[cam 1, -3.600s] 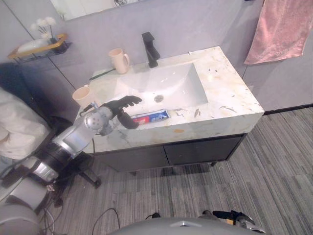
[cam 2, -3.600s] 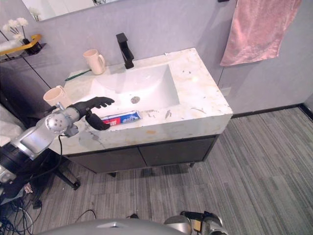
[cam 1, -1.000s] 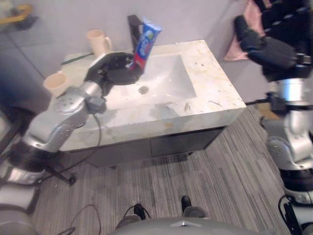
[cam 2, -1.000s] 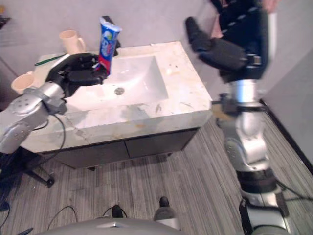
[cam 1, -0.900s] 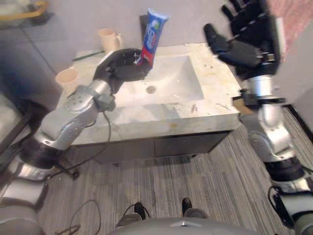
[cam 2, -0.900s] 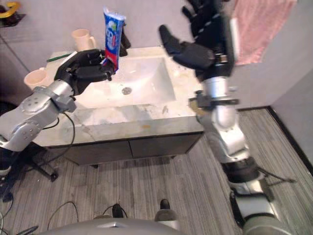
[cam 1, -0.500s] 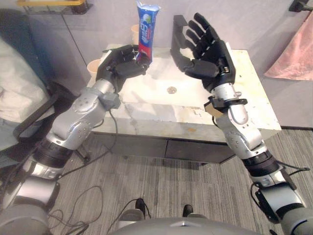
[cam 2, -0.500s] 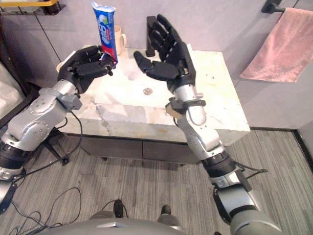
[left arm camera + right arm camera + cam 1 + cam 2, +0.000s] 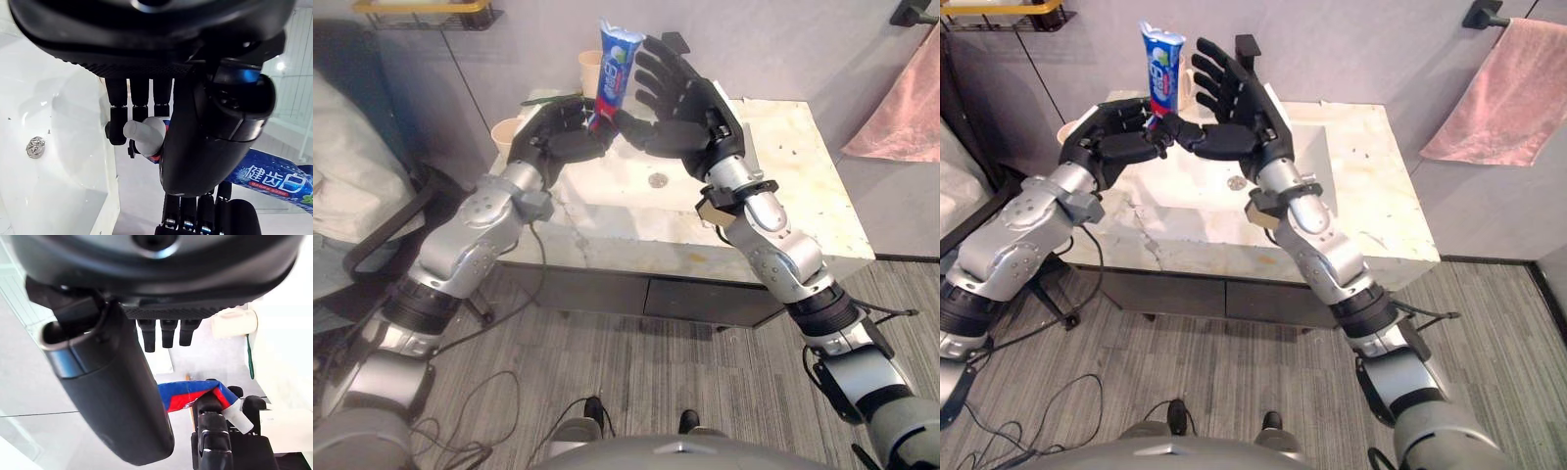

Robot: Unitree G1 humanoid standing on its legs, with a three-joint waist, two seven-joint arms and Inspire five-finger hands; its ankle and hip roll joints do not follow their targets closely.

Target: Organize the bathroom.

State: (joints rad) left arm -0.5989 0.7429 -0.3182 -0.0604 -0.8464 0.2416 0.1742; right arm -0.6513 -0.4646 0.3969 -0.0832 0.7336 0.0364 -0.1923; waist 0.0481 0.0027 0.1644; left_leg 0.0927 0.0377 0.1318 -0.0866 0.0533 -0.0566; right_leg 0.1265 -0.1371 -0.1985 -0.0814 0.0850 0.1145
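A blue and red toothpaste tube (image 9: 613, 65) with a white cap (image 9: 145, 135) stands upright above the sink's left side, cap end down. My left hand (image 9: 564, 145) is shut on its lower end, fingers and thumb pinching near the cap. My right hand (image 9: 679, 98) is open, fingers straight and spread, right beside the tube on its right; its thumb reaches toward the tube's base. In the right wrist view the tube (image 9: 195, 394) lies just past the straight fingers (image 9: 168, 331). Whether the right hand touches the tube I cannot tell.
A white marble vanity (image 9: 803, 176) holds a white sink with a drain (image 9: 656, 180) and a black faucet (image 9: 1248, 46). Two beige cups (image 9: 507, 133) (image 9: 589, 67) stand at its left and back. A pink towel (image 9: 1491, 98) hangs at right, a wire shelf (image 9: 426, 13) at upper left.
My right hand has moved left, from a gap away to right beside the held tube. The left hand keeps the tube upright in about the same place.
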